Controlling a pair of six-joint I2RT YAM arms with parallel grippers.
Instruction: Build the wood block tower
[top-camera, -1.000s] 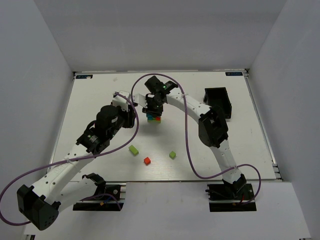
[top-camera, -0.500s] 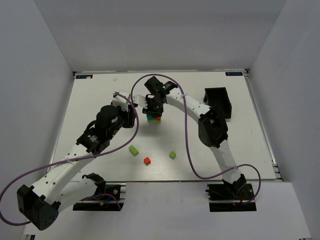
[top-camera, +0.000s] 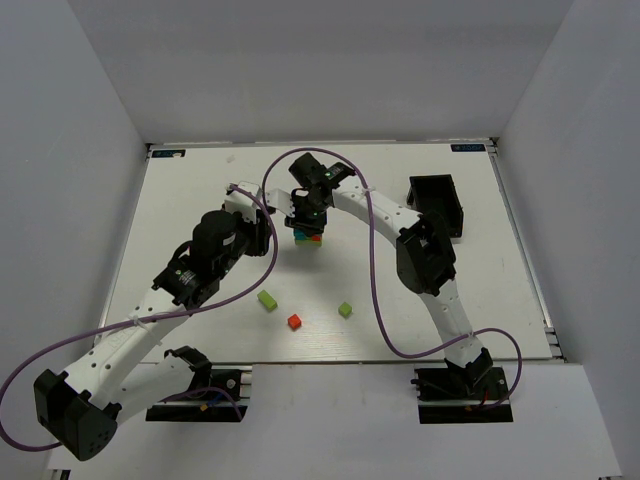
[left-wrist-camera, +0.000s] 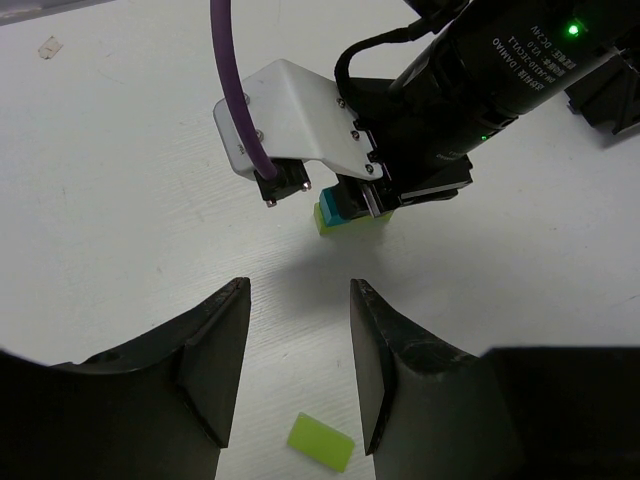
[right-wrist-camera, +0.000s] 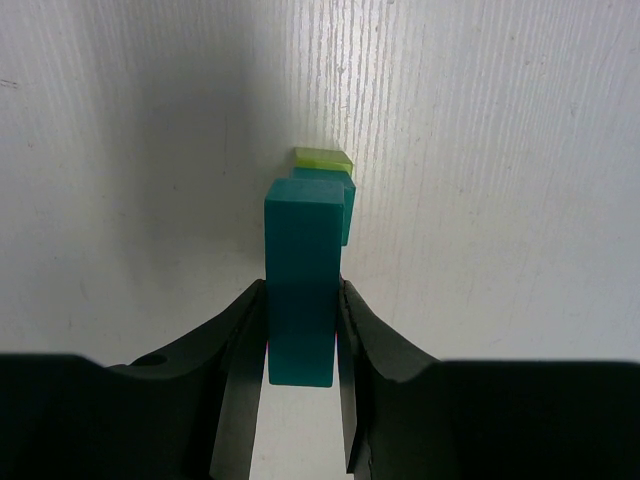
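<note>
Teal bar (right-wrist-camera: 300, 285) fills the centre of the right wrist view. It is clamped along its near half by the right gripper (right-wrist-camera: 300, 320), whose jaws stand narrow on its two long faces. Its long axis runs up the frame, in line with the fingers. Past its far end, and a little to the right in the frame, we see the top of the tower (right-wrist-camera: 347, 205): a teal piece with a lime edge showing beyond it. In the top view the tower (top-camera: 308, 238) sits at upper centre of the table (top-camera: 180, 200), directly under the right gripper (top-camera: 308, 212); teal and red show in it. We cannot tell whether the bar touches the stack or hangs just above it.

We judge that the coming move turns on this offset. The stack lies below the bar and slightly right of it in the wrist view, so the bar should be squared over it before the jaws let go. Released off-centre, it could tip.

Left gripper (left-wrist-camera: 298, 300) hangs half open and empty, pointing at the tower (left-wrist-camera: 350, 215) but apart from it; the right arm is plainly the nearer. Three loose pieces lie lower on the table: a lime block (top-camera: 267, 299), a red block (top-camera: 294, 321) and a second lime block (top-camera: 345, 310).
</note>
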